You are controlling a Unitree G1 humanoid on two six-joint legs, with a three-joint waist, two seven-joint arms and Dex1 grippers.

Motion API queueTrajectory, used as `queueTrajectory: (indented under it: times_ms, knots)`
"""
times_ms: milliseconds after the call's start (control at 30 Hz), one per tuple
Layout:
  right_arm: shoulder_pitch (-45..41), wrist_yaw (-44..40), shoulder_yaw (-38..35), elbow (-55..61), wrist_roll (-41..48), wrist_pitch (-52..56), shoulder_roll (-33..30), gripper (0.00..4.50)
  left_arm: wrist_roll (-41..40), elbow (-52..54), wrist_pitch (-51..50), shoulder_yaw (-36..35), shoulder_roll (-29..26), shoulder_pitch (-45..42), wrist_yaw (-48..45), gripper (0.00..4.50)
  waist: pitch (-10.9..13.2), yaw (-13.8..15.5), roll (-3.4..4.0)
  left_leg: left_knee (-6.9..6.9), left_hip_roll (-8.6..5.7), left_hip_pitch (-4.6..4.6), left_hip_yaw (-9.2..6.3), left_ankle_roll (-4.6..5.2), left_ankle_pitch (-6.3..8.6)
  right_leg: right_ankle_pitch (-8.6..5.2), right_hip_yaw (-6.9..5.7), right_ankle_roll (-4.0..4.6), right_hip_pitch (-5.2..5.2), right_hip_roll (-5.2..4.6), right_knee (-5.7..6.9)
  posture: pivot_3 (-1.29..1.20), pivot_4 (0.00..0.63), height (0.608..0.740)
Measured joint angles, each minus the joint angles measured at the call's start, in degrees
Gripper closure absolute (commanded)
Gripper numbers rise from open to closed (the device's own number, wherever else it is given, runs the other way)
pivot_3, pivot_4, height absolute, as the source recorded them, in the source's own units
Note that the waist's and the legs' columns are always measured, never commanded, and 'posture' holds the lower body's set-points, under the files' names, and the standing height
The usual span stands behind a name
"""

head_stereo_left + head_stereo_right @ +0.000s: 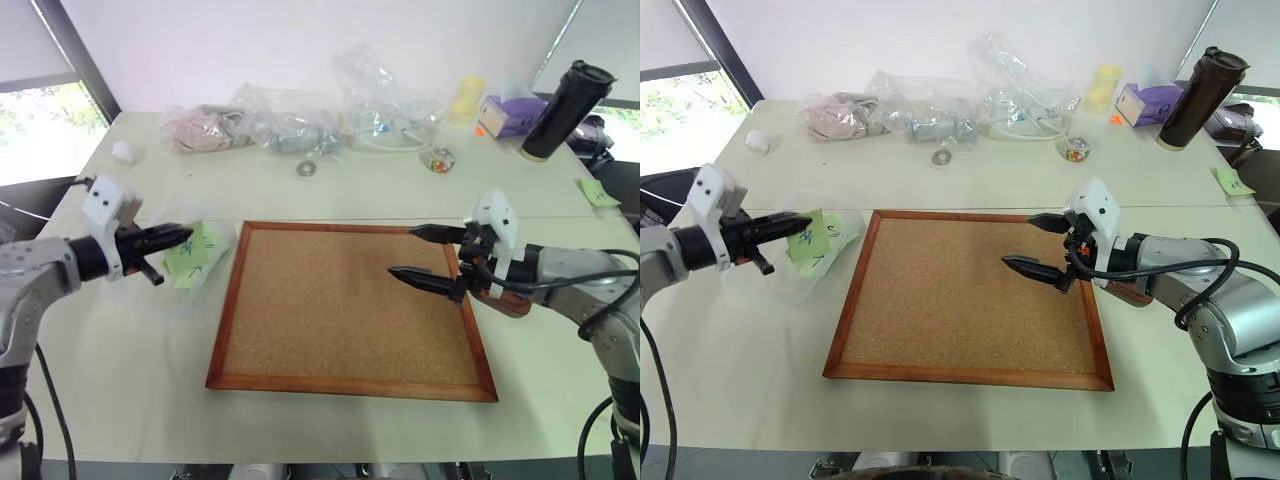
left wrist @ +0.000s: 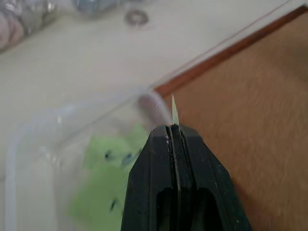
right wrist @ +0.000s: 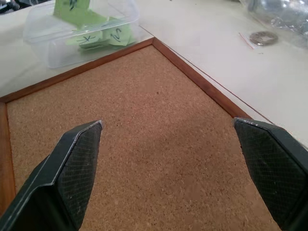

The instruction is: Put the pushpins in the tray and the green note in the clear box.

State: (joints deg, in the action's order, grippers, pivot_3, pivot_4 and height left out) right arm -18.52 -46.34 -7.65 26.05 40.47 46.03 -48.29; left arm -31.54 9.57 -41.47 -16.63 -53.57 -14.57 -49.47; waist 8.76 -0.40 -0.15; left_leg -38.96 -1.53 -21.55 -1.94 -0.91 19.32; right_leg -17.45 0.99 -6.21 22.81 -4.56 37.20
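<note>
**Note pinched edge-on above the box: release is the risk**

The worktop (image 1: 330,420) carries the corkboard (image 1: 350,310), bare of pins as far as you can see; the clear box (image 3: 72,36) sits just beside its left edge with green slips already inside; your left pincer (image 1: 180,237) is clamped shut on the green note (image 1: 195,255), which hangs over that box; your right pincer (image 1: 1035,245) stands spread wide and empty above the board's right side, with the tray (image 1: 505,300) just behind it. Open the left one too high or off-centre and the light paper can drift onto the board or worktop; the slip may also cling to a finger (image 2: 159,163). I cannot make out any pushpins.
</note>
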Motion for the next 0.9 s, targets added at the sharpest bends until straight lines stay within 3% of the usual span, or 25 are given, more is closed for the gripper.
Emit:
queueTrajectory:
  times_ms: [33, 100, 233, 333, 633, 900]
  knots:
    - [0.0, -0.1, 0.1, 0.0, -0.2, -0.3, 0.0, 0.0, 0.8, -1.0, 1.1, 0.1, 0.0, 0.6, -0.4, 3.97, 0.0, 0.1, -0.01, 0.0, -0.01, -0.01, 0.0, 0.0, 0.0, 0.0, 0.0, 0.0, 0.0, -0.02, -0.02, 0.0, 0.15, 0.74]
    - [0.0, -0.3, 0.2, -0.1, -0.6, -0.4, -0.1, 0.0, 1.7, -3.1, 2.3, 0.1, 0.0, 0.6, -0.6, 3.42, 0.0, 0.1, -0.02, -0.02, -0.02, -0.02, 0.0, 0.0, 0.0, 0.0, 0.01, 0.0, 0.0, -0.03, -0.02, 0.0, 0.15, 0.74]
    - [0.8, -1.8, 0.1, -0.2, -1.2, -0.8, -1.8, 0.0, 2.2, -4.2, 3.2, 0.2, 0.0, 0.4, -1.9, 1.29, 0.0, -0.1, -0.02, 0.02, -0.01, -0.04, 0.0, 0.0, 0.01, 0.0, 0.01, 0.0, 0.05, -0.04, -0.01, 0.0, 0.15, 0.74]
    - [1.1, -3.6, -0.1, 0.4, -0.8, -0.8, -3.1, 0.0, 2.3, -4.3, 3.3, 0.2, 0.0, 0.3, -3.1, 0.04, 0.0, -0.2, -0.02, 0.04, -0.01, -0.03, 0.0, 0.01, 0.01, 0.0, 0.01, 0.0, 0.06, -0.04, -0.01, 0.0, 0.15, 0.74]
    - [0.9, -5.7, -0.1, 0.9, -1.0, -1.7, -4.6, 0.0, 1.2, -4.8, 2.8, 0.2, -0.6, -3.4, -6.9, 0.04, 0.0, 0.0, -0.02, 0.02, 0.0, -0.08, 0.0, 0.01, 0.01, 0.0, 0.0, 0.0, 0.09, -0.04, 0.0, 0.0, 0.15, 0.74]
    - [4.2, -9.2, -3.5, 1.3, -0.7, -1.3, -10.0, 0.0, -5.4, 4.2, -0.6, 3.6, -2.3, -6.9, -13.7, 0.04, 0.0, -0.3, -0.02, 0.0, -0.02, -0.2, 0.03, 0.05, 0.05, 0.0, -0.02, 0.0, 0.22, -0.06, 0.0, 0.0, 0.15, 0.74]
